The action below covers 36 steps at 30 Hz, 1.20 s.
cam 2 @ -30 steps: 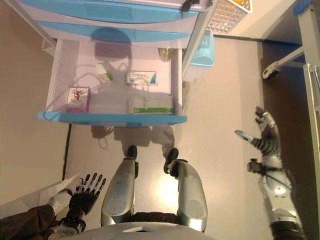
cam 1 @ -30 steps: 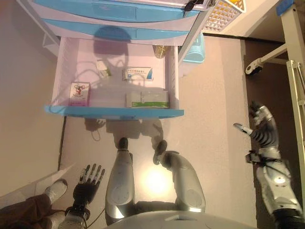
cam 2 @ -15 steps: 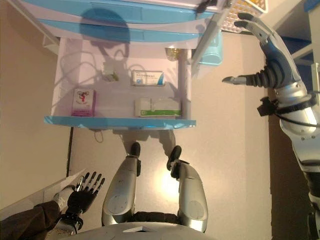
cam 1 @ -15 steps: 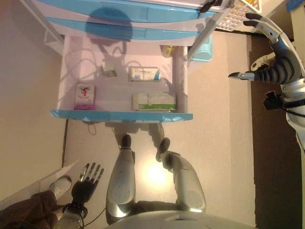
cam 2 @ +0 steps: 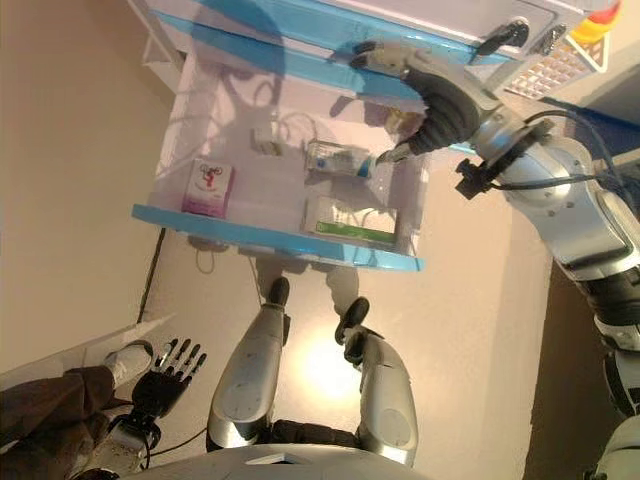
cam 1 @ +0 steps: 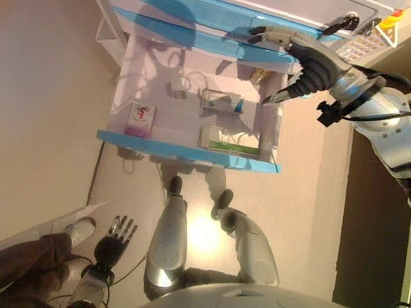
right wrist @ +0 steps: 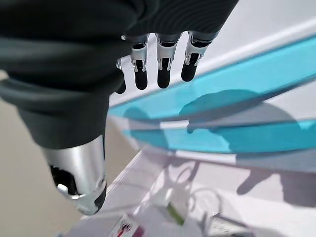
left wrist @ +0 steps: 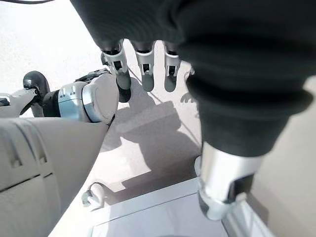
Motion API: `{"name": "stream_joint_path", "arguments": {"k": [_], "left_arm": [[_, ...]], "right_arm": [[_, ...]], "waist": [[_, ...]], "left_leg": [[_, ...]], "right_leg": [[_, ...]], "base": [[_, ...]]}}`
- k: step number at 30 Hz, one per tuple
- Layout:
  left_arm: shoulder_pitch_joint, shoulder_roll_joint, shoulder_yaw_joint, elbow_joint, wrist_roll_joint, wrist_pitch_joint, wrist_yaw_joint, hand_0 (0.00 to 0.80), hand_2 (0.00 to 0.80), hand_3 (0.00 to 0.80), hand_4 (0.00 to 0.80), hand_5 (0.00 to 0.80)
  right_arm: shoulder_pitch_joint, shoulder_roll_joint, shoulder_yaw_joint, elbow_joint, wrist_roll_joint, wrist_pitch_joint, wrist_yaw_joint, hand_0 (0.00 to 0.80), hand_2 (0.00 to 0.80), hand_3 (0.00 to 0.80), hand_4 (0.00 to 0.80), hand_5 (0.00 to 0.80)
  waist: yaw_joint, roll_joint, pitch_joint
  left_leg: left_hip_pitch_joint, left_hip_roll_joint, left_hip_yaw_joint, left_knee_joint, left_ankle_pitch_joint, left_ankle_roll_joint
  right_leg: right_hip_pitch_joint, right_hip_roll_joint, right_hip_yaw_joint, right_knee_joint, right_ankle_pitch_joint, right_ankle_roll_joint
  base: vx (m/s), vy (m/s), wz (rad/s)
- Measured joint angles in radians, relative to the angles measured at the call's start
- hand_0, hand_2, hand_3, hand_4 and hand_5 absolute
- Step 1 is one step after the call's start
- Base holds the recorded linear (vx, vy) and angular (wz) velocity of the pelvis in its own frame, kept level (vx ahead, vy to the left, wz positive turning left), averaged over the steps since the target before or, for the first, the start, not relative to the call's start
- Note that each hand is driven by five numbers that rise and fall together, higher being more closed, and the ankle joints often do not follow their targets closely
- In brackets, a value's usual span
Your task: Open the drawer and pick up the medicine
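The cabinet (cam 1: 212,16) stands at the top of the head views, white with blue drawer fronts. Its lowest drawer (cam 1: 186,154) is pulled fully out, blue front edge nearest the robot, pale interior exposed.

The medicine lies inside the open drawer as several packs, none in either hand. A white box with a green band (cam 1: 230,140) lies flat just behind the front edge, toward the robot's right; its long axis runs along the drawer front. A white box with blue print (cam 1: 221,101) lies further back, near the middle, long axis roughly parallel to the first. A pink and white box (cam 1: 140,119) lies flat at the drawer's left side, its long axis running front to back. A small pale packet (cam 1: 178,90) sits toward the rear left. A small yellowish item sits in the rear right corner, partly hidden by the right hand; its kind cannot be told.

The right hand (cam 2: 440,105) is above the drawer's rear right part, fingers straight and spread, thumb apart, holding nothing. The left hand (cam 1: 113,240) hangs low at the robot's left side, fingers straight and relaxed, empty.

A person's leg and shoe (cam 1: 76,230) show at the lower left, near the left hand.
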Motion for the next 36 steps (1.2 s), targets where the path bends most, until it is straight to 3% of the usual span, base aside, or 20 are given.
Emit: {"name": "stream_joint_path", "arguments": {"k": [5, 14, 18, 36], "left_arm": [[-0.001, -0.001, -0.008, -0.014, 0.001, 0.005, 0.010, 0.000, 0.000, 0.000, 0.000, 0.000], [-0.001, -0.001, -0.014, -0.039, 0.039, 0.008, 0.010, 0.000, 0.000, 0.000, 0.000, 0.000], [-0.001, -0.005, -0.029, -0.039, 0.040, 0.022, 0.011, 0.000, 0.000, 0.000, 0.000, 0.000], [-0.001, -0.015, -0.047, -0.070, 0.077, 0.025, 0.021, 0.000, 0.000, 0.000, 0.000, 0.000]], "right_arm": [[-0.059, 0.070, 0.070, 0.073, -0.014, 0.050, 0.014, 0.000, 0.000, 0.000, 0.000, 0.000], [-0.172, 0.162, 0.182, 0.266, -0.178, 0.074, -0.010, 0.000, 0.000, 0.000, 0.000, 0.000], [-0.212, 0.172, 0.213, 0.315, -0.233, 0.084, -0.036, 0.000, 0.000, 0.000, 0.000, 0.000], [-0.338, 0.226, 0.326, 0.447, -0.429, 0.114, -0.114, 0.000, 0.000, 0.000, 0.000, 0.000]], "waist": [[0.015, 0.000, 0.000], [0.059, 0.006, 0.002], [0.077, 0.027, 0.003], [0.112, 0.057, 0.004]], "left_leg": [[-0.014, -0.015, -0.019, -0.005, 0.009, 0.004], [-0.030, -0.035, -0.044, -0.033, 0.031, 0.004], [-0.029, -0.046, -0.051, -0.045, 0.040, 0.007], [-0.048, -0.067, -0.061, -0.046, 0.051, 0.014]], "right_leg": [[-0.005, -0.015, -0.020, 0.001, -0.003, 0.005], [-0.018, -0.030, -0.045, 0.002, -0.006, 0.010], [-0.018, -0.041, -0.051, 0.005, -0.008, 0.013], [-0.037, -0.070, -0.067, 0.040, -0.025, 0.024]], "base": [[0.016, 0.025, 0.15], [0.011, 0.040, 0.10], [0.015, 0.036, 0.09], [0.028, 0.019, 0.05]]}}
